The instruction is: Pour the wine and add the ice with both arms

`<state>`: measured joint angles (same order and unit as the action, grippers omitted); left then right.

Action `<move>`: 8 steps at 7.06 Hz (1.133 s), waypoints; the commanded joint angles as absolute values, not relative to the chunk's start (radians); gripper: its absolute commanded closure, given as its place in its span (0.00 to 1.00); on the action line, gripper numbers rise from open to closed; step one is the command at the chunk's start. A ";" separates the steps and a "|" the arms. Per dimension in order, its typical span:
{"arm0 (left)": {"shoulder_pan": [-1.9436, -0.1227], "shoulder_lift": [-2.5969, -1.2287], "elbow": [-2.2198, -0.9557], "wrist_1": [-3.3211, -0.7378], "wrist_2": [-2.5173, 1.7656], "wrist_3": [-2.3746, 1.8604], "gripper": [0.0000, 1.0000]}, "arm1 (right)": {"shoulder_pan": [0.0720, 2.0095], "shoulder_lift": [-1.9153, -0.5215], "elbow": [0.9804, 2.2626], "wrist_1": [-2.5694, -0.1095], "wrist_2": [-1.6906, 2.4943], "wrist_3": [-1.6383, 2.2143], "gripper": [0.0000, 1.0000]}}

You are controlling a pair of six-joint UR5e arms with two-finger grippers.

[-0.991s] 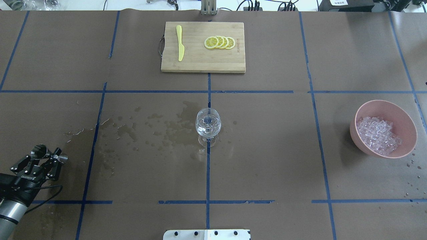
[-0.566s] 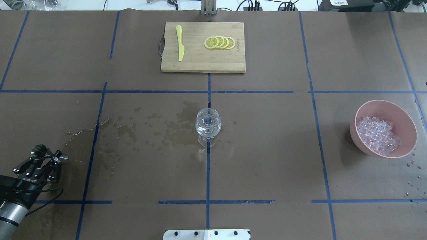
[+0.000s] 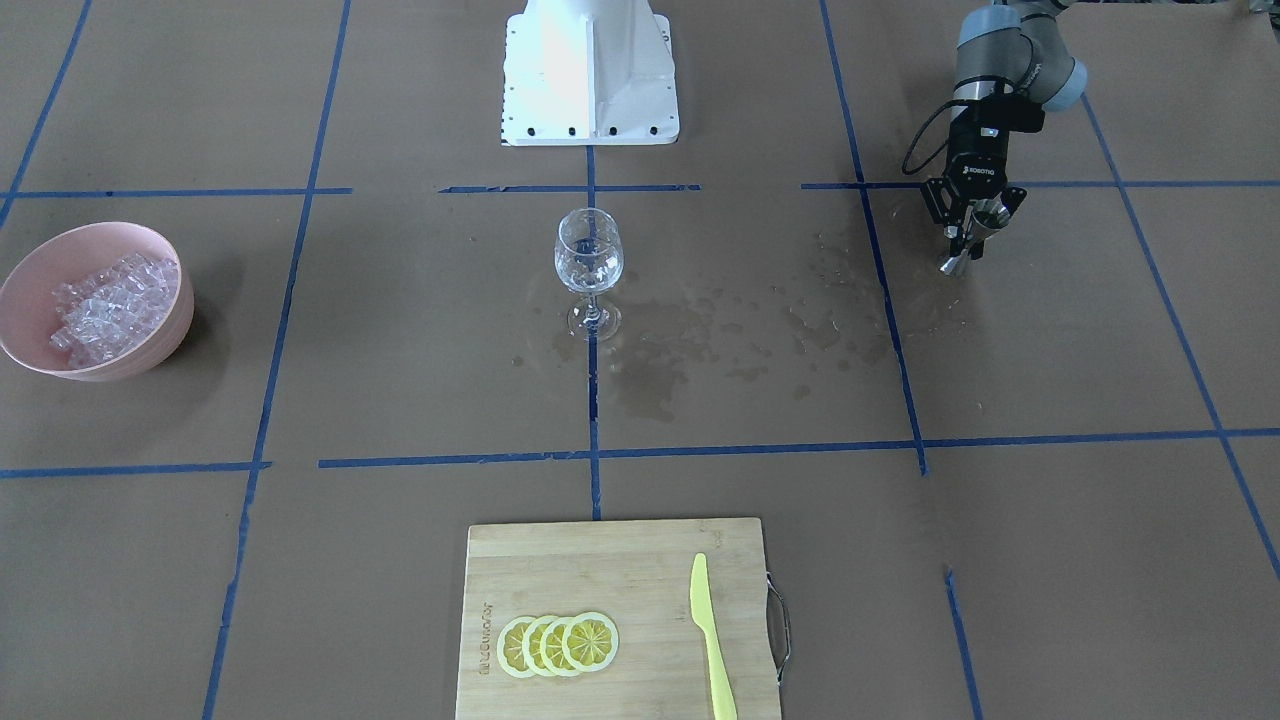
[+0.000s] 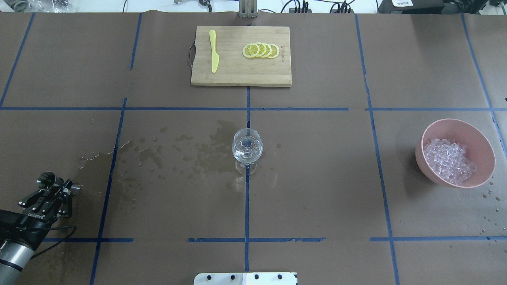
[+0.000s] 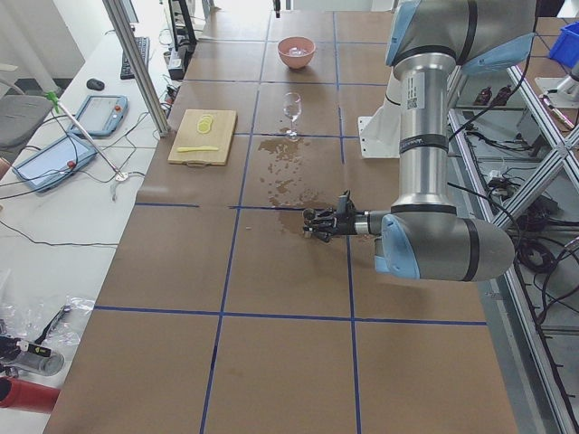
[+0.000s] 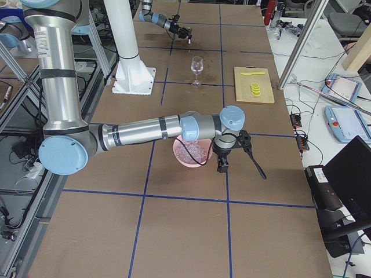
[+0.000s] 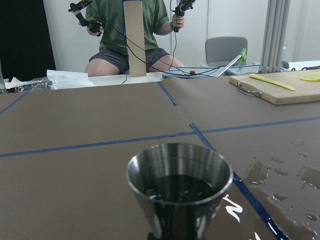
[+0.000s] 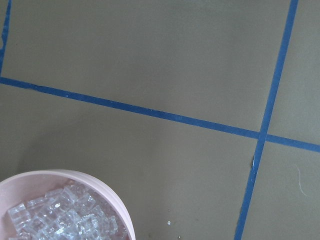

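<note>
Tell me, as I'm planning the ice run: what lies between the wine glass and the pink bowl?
Brown paper, one blue tape line, a wet spot near the glass; overhead view.

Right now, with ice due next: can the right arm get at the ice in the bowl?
Probably yes: the right gripper hangs close beside the pink bowl, the ice lies uncovered, and nothing stands between them.

Silver-grey arms [image 6: 139, 132] bear pale blue joint caps, black cables, black ROBOTIQ-marked left end effector [image 3: 968, 235].
</note>
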<state>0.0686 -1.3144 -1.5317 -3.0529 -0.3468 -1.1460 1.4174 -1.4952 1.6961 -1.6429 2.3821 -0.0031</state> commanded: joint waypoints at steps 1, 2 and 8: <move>0.064 -1.302 -1.589 -3.125 -0.380 -1.033 1.00 | 1.417 -1.490 1.701 -1.643 2.382 -0.003 0.00; 0.066 -1.302 -1.603 -3.167 -0.380 -0.937 1.00 | 1.417 -1.488 1.701 -1.643 2.382 -0.005 0.00; 0.006 -1.527 -1.713 -3.171 -0.374 -0.590 1.00 | 1.417 -1.482 1.730 -1.643 2.384 0.001 0.00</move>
